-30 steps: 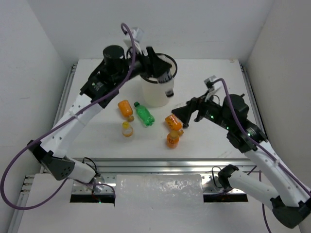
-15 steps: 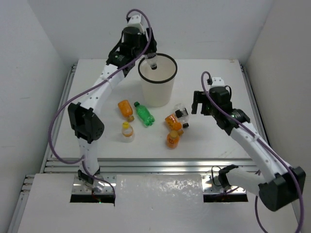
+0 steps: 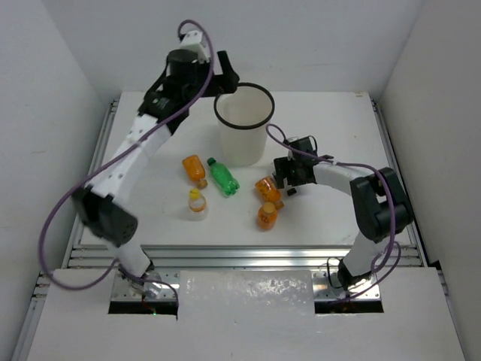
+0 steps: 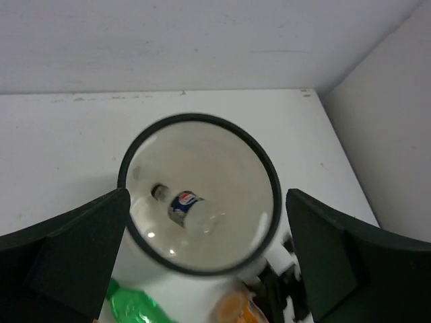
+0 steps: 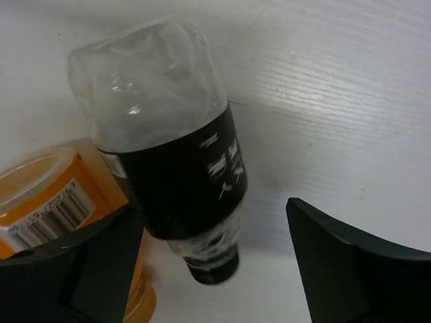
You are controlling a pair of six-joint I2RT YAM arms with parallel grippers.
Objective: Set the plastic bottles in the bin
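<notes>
The left fingers [image 4: 74, 262] are spread wide above the rim of the bin [image 4: 273, 182], holding nothing. One bottle [image 4: 192, 212] lies inside. The right fingers [image 5: 350, 269] stand open around a dark-label bottle [image 5: 175, 155] on the worktop [image 5: 337, 101], with an orange bottle [image 5: 54, 195] just beside it.

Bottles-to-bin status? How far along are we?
Done: one labelled bottle lies inside the bin, left claw open and empty above it. In hand: right claw straddles the black-label bottle, jaws open, no grip yet. Left: that one, three orange bottles, the green bottle, the yellow-cap bottle.
</notes>
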